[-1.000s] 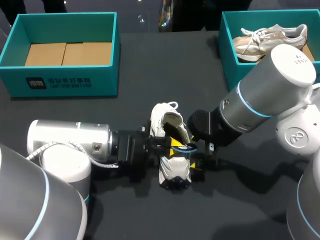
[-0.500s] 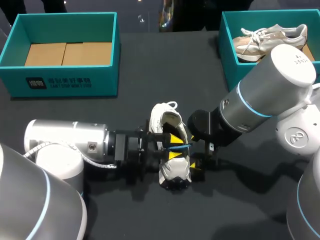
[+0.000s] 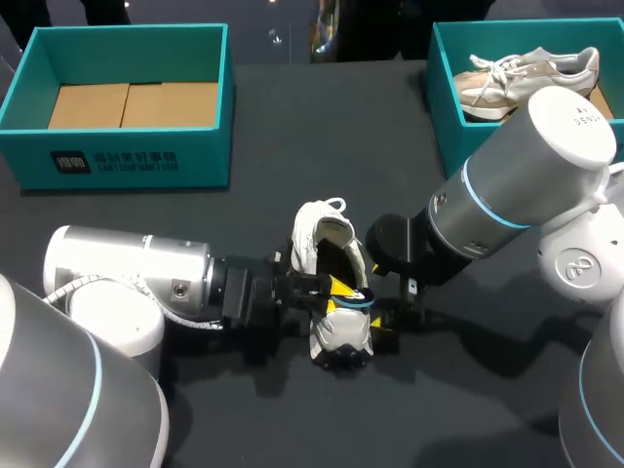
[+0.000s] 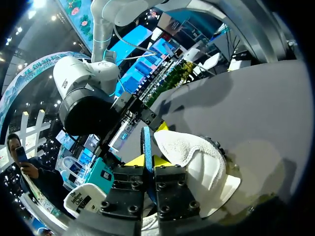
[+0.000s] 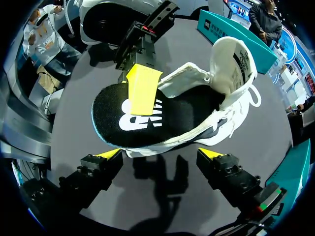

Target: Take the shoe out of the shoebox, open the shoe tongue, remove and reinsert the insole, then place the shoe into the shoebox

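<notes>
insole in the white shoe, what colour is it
The insole is black with a white logo and blue edge; clearest in the right wrist view.

The left arm (image 3: 127, 278) and right arm (image 3: 526, 175) are fat, smooth silver-grey cylinders banded by thin light-blue rings, a white cable (image 3: 185, 314) looping off the left one, while the left hand (image 4: 147, 158) and right hand (image 5: 161, 153) are black, screw-studded blocks tipped bright yellow.

dark matte grey tabletop (image 3: 322, 146)

White shoe (image 3: 338, 339), black insole (image 5: 110, 120) with white logo and blue edge, teal shoebox (image 3: 200, 146).
</notes>
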`<state>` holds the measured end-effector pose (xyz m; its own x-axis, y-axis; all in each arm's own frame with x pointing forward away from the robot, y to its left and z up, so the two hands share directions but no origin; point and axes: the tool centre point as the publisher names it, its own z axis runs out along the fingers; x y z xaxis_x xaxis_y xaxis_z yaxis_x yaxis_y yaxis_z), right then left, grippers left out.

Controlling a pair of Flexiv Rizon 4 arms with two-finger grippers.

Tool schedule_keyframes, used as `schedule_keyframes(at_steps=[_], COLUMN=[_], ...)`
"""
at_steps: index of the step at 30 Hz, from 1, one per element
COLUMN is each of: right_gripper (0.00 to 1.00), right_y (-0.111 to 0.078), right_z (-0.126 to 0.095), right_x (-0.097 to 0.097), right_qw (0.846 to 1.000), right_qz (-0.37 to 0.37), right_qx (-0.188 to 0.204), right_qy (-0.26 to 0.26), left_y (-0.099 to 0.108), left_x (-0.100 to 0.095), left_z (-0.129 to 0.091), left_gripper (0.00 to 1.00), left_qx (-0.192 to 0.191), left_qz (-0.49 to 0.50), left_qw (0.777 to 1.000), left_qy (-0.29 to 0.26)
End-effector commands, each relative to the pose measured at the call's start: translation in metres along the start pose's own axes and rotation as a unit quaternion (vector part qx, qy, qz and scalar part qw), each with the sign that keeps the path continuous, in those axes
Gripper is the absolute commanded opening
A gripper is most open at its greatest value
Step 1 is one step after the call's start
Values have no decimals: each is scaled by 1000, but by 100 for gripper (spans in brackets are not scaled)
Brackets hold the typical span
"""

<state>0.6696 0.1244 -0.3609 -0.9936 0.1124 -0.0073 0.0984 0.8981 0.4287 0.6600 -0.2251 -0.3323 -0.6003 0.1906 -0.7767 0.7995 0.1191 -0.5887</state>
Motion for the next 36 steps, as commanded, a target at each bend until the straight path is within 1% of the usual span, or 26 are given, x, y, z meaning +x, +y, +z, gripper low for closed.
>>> schedule_keyframes(at_steps=[1, 11, 14, 16, 17, 18, 19, 22, 25, 31, 36], right_gripper=[100, 100, 100, 100, 100, 100, 100, 100, 100, 100, 100], right_y=[0, 0, 0, 0, 0, 0, 0, 0, 0, 0, 0], right_z=[1, 1, 1, 1, 1, 1, 1, 1, 1, 1, 1], right_x=[1, 1, 1, 1, 1, 1, 1, 1, 1, 1, 1], right_qw=[1000, 1000, 1000, 1000, 1000, 1000, 1000, 1000, 1000, 1000, 1000], right_qz=[0, 0, 0, 0, 0, 0, 0, 0, 0, 0, 0], right_qx=[0, 0, 0, 0, 0, 0, 0, 0, 0, 0, 0], right_qy=[-1, -1, -1, -1, -1, -1, -1, -1, -1, -1, -1], left_y=[11, 37, 38, 33, 30, 27, 23, 15, 7, -4, -7], left_x=[1, -1, -2, -2, -3, -3, -4, -6, -9, -13, -10], left_z=[4, 3, 3, 2, 1, 0, -1, -5, -9, -14, -13], left_gripper=[0, 0, 0, 0, 4, 22, 30, 40, 45, 45, 38], left_qx=[-5, -42, -43, -35, -30, -25, -22, -12, -2, 5, 1], left_qz=[4, 22, 16, 10, 5, 0, -1, -12, -27, -60, -76], left_qw=[1000, 999, 999, 999, 1000, 1000, 1000, 1000, 1000, 998, 997], left_qy=[5, 8, 7, 4, 2, 0, -1, -7, -14, -14, 8])
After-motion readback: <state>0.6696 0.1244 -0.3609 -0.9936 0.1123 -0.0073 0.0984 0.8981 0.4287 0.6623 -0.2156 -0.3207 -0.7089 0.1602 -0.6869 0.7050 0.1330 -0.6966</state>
